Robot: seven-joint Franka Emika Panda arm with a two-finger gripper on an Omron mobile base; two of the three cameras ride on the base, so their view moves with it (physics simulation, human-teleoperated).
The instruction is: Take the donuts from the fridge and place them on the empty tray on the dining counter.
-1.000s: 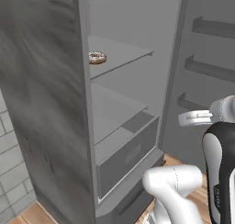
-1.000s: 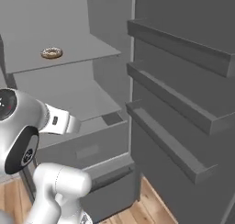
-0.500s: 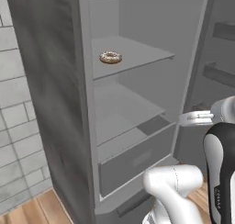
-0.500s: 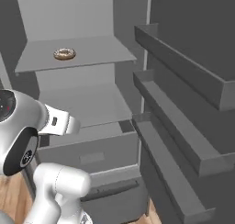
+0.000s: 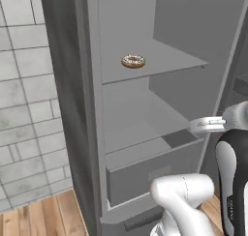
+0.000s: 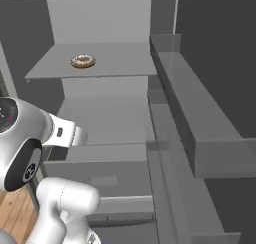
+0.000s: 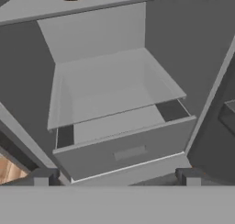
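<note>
One donut, brown with pale sprinkles, sits on the upper shelf of the open fridge. End effector is spread wide, empty, aimed lower. I'd raise it level, then straddle the ring squarely before closing.

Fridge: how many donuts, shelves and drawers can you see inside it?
Donuts: 1, brown with pale sprinkles, on the upper shelf.
Shelves: 2, the upper one and a bare lower shelf.
Drawers: 1, at the bottom.
Total: 4 things in the open fridge.
</note>
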